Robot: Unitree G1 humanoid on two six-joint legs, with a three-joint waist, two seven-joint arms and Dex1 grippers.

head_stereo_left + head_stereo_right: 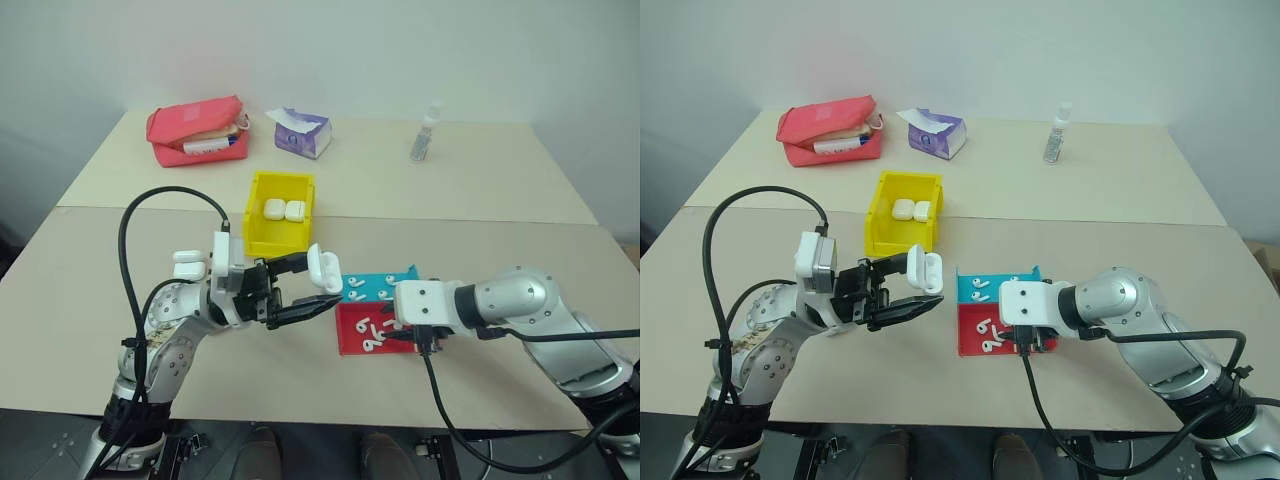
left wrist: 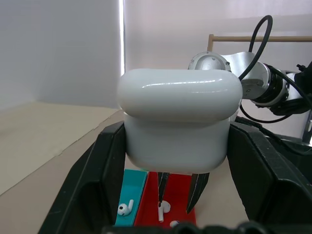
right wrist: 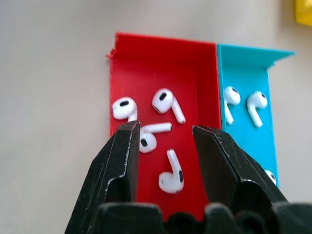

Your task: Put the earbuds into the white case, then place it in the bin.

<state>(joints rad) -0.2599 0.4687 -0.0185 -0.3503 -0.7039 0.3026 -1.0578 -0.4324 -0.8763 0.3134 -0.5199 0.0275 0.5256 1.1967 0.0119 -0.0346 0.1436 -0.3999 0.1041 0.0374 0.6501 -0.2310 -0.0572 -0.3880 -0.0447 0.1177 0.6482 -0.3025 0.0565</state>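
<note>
At the centre of the left eye view, the left gripper holds a white case in the air well above the tabletop, its two black fingers pressed on the case's opposite sides. In the left wrist view the case hides much of what lies beyond it; whether its lid is fully closed cannot be told.

Lower centre-right, the right gripper hangs over the red half of a shallow red and blue tray. Its fingers stand apart with nothing between them. The head views only partly hide those fingers behind the white wrist block.

Several earbuds lie loose in the red half (one partly covered by a fingertip), and more lie in the blue half, one cut off by the right finger.

The yellow bin sits just behind the held case, upper centre, with two more white cases side by side inside.

Along the far edge sit a red pouch, a purple tissue pack and a small clear bottle whose label is too small to read.
</note>
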